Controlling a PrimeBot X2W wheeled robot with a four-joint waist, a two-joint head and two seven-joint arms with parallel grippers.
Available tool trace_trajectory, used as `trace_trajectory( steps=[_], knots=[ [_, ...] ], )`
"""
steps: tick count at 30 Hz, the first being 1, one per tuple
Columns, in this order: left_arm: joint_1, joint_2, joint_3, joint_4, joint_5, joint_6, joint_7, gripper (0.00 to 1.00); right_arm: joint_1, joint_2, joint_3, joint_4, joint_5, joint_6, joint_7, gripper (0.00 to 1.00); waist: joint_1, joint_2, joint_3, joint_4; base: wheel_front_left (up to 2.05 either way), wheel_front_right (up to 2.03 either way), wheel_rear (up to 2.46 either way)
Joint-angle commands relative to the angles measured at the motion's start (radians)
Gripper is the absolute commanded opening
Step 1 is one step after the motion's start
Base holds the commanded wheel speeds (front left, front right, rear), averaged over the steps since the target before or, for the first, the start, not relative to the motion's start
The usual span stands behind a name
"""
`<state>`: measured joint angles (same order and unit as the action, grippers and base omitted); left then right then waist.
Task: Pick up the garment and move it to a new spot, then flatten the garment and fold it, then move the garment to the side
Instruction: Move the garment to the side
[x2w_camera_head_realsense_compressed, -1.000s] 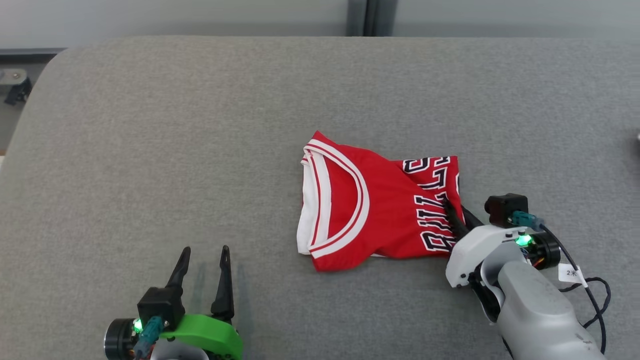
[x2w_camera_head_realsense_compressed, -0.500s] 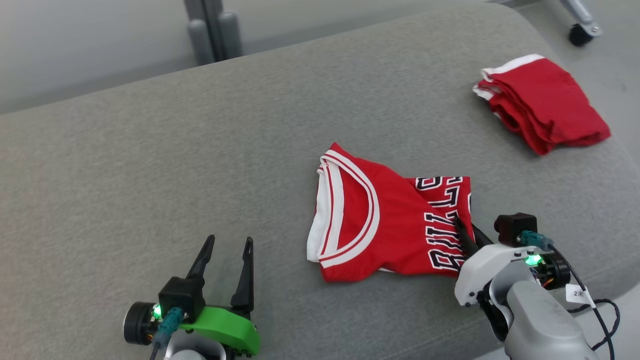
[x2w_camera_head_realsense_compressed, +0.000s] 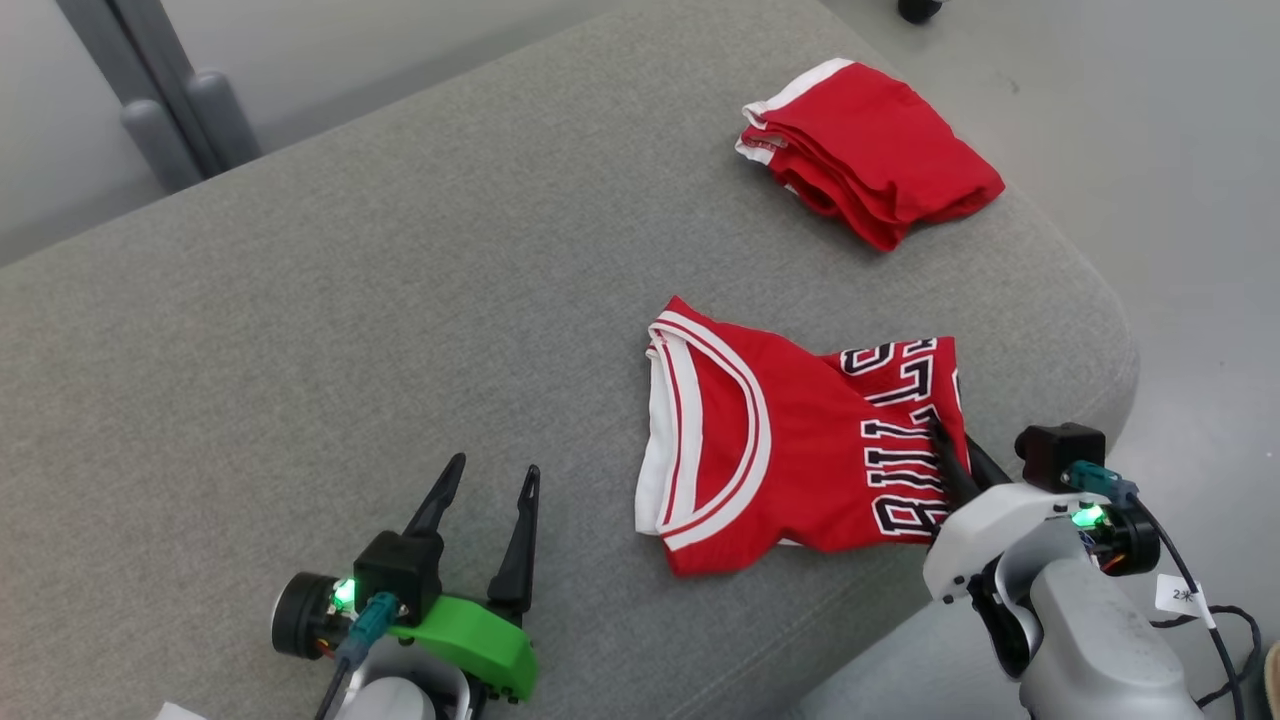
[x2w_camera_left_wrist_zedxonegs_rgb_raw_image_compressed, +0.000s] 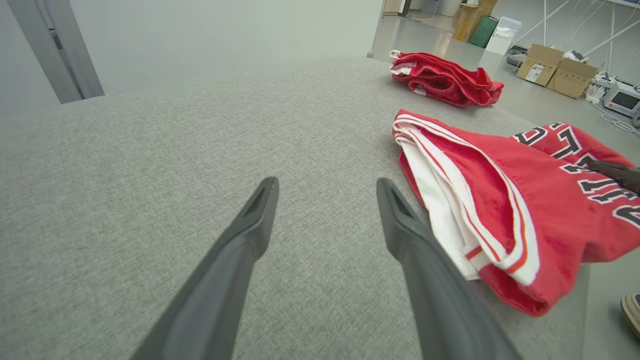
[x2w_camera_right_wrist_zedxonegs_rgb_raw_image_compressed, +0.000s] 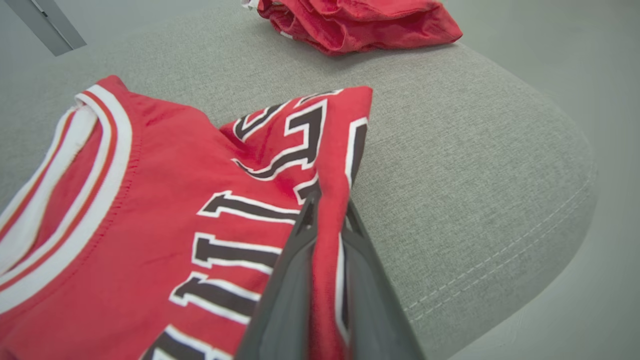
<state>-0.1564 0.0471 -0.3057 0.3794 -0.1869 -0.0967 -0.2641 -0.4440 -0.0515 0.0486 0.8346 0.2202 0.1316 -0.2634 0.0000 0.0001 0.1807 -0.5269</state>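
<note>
Right gripper (x2w_camera_right_wrist_zedxonegs_rgb_raw_image_compressed: 327, 205) clamps the garment (x2w_camera_head_realsense_compressed: 780, 450) at its lettered edge (right side).

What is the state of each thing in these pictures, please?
jersey: folded, lying on the cushion, one edge pinched.
red garment: folded, lying free near the cushion's far corner.
left gripper: jaws open, empty.
right gripper: jaws shut on the jersey's edge.
</note>
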Motion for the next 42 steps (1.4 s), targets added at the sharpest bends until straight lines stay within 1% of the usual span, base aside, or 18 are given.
trace_trajectory(
  steps=[1,3,5,9,12,14,18,21,24,25,26,27,30,32,34,38,40,42],
  knots=[
    [-0.017,0.007,0.012,0.002,0.005,-0.004,0.0,1.0,-0.021,0.0,0.012,-0.011,0.001,-0.002,-0.001,0.0,0.0,-0.0001,0.023,-0.011,0.0,0.0,0.0],
    [-0.015,0.007,0.026,0.003,0.014,-0.005,0.0,1.0,-0.049,0.0,0.031,-0.018,-0.004,-0.002,-0.001,0.0,0.0,-0.0001,0.033,-0.01,0.0,0.0,0.0],
    [-0.021,0.007,0.053,-0.006,0.035,-0.004,0.0,1.0,-0.125,0.0,0.066,-0.008,-0.017,-0.002,-0.001,0.0,0.0,-0.0001,0.066,-0.006,0.0,0.0,0.0],
    [-0.042,0.01,0.078,-0.015,0.066,-0.009,0.0,1.0,-0.26,-0.02,0.088,0.013,-0.043,-0.002,-0.001,0.0,0.0,-0.0001,0.125,0.032,0.0,0.0,0.0],
    [-0.063,0.017,0.086,-0.017,0.088,-0.018,0.0,1.0,-0.367,-0.054,0.097,0.043,-0.065,-0.002,0.009,0.0,0.0,-0.0001,0.167,0.063,0.0,0.0,0.0],
    [-0.076,0.02,0.088,-0.017,0.098,-0.021,0.0,1.0,-0.43,-0.084,0.095,0.076,-0.09,-0.002,0.026,0.0,0.0,-0.0001,0.189,0.085,0.0,0.0,0.0],
    [-0.103,0.021,0.087,-0.021,0.109,-0.027,0.0,1.0,-0.55,-0.182,0.054,0.146,-0.152,-0.002,0.05,0.0,0.0,-0.0001,0.228,0.134,0.0,0.0,0.0],
    [-0.12,0.024,0.086,-0.019,0.112,-0.03,0.0,1.0,-0.616,-0.26,-0.007,0.187,-0.204,-0.002,0.058,0.0,0.0,-0.0001,0.25,0.165,0.0,0.0,0.0],
    [-0.136,0.027,0.091,-0.016,0.113,-0.032,0.0,1.0,-0.665,-0.33,-0.102,0.226,-0.265,-0.002,0.068,0.0,0.0,-0.0001,0.268,0.191,0.0,0.0,0.0],
    [-0.139,0.028,0.093,-0.015,0.113,-0.032,0.0,1.0,-0.672,-0.348,-0.131,0.234,-0.292,-0.002,0.071,0.2,0.0,-0.0001,0.273,0.199,0.0,0.0,0.0],
    [-0.142,0.029,0.096,-0.013,0.114,-0.031,0.0,1.0,-0.677,-0.363,-0.157,0.241,-0.327,-0.002,0.074,0.98,0.0,-0.0001,0.276,0.205,0.0,0.0,0.0],
    [-0.145,0.029,0.097,-0.012,0.115,-0.032,0.0,1.0,-0.677,-0.371,-0.18,0.247,-0.349,-0.002,0.077,1.0,0.0,-0.0001,0.277,0.21,0.0,0.0,0.0],
    [-0.145,0.028,0.107,-0.009,0.113,-0.033,0.001,1.0,-0.662,-0.372,-0.28,0.247,-0.406,-0.002,0.064,1.0,0.0,-0.0001,0.273,0.22,0.0,0.0,0.0],
    [-0.14,0.028,0.112,-0.005,0.112,-0.032,0.001,1.0,-0.641,-0.356,-0.331,0.238,-0.44,-0.002,0.048,1.0,0.0,-0.0001,0.262,0.224,0.0,0.0,0.0],
    [-0.132,0.025,0.116,-0.003,0.109,-0.033,0.001,1.0,-0.63,-0.325,-0.365,0.224,-0.461,-0.002,0.028,1.0,0.0,-0.0001,0.245,0.226,0.0,0.0,0.0],
    [-0.106,0.018,0.131,-0.007,0.104,-0.033,0.001,1.0,-0.6,-0.241,-0.381,0.187,-0.481,-0.002,0.004,1.0,0.0,-0.0001,0.201,0.229,0.0,0.0,0.0],
    [-0.097,0.015,0.139,-0.01,0.103,-0.03,0.0,1.0,-0.588,-0.197,-0.365,0.16,-0.466,-0.002,-0.002,1.0,0.0,-0.0001,0.177,0.233,0.0,0.0,0.0],
    [-0.086,0.012,0.152,-0.014,0.098,-0.024,0.0,1.0,-0.568,-0.148,-0.337,0.096,-0.433,-0.002,-0.002,1.0,0.0,-0.0001,0.155,0.239,0.0,0.0,0.0]
  ],
)
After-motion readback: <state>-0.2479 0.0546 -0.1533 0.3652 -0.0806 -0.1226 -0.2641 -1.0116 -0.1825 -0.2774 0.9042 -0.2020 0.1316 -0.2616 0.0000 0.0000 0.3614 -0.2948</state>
